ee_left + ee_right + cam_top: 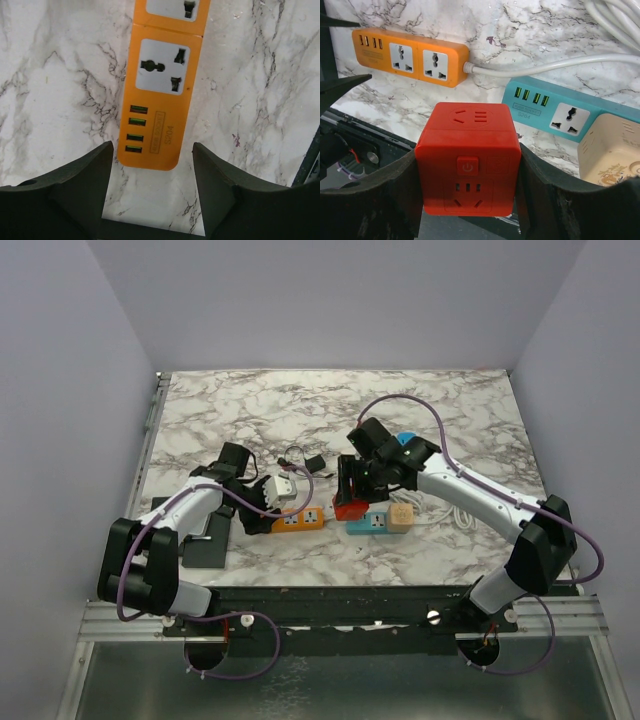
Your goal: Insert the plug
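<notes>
The left gripper [152,147] stands with jaws apart astride the USB end of the orange strip [162,85], probably to pin it so it will not slide. The right gripper [468,152] is clamped on a red cube [468,130] near the teal strip [560,112]. The plug [314,462] is that red cube, an adapter with sockets of its own, held in the right gripper.

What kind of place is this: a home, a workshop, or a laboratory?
Probably a laboratory test cell: plain walls enclose the marble-patterned table, and two robot arms are bolted to a metal rail.
</notes>
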`<action>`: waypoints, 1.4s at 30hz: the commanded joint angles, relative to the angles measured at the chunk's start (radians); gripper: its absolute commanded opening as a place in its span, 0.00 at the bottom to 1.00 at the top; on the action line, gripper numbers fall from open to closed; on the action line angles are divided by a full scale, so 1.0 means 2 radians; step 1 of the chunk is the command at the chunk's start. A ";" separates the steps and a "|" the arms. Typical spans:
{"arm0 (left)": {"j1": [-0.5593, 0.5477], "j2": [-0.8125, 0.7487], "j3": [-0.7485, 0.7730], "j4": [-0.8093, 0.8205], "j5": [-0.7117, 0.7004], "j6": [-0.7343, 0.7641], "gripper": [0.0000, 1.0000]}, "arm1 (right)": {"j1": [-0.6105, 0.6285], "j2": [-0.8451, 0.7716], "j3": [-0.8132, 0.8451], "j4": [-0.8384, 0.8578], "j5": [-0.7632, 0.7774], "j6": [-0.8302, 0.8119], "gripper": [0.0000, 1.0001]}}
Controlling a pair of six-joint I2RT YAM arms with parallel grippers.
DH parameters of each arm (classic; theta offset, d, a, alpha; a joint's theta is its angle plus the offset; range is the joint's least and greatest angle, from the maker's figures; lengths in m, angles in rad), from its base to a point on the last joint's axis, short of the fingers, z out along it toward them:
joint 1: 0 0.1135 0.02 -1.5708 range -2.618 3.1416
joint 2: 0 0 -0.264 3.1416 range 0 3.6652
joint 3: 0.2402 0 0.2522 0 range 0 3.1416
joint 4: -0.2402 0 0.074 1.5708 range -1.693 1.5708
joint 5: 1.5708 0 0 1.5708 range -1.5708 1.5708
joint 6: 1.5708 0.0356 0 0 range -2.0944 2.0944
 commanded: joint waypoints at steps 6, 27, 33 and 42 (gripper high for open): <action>0.001 -0.017 -0.031 -0.054 0.055 0.040 0.64 | 0.000 0.009 0.012 -0.030 0.044 -0.005 0.01; 0.092 0.021 0.143 0.012 0.104 -0.191 0.99 | 0.065 0.092 0.092 -0.013 0.082 -0.028 0.01; 0.123 0.058 0.175 0.062 0.048 -0.300 0.99 | 0.088 0.143 0.141 -0.025 0.108 -0.024 0.01; 0.123 0.056 0.161 0.078 -0.045 -0.354 0.99 | 0.113 0.189 0.177 -0.043 0.150 -0.015 0.01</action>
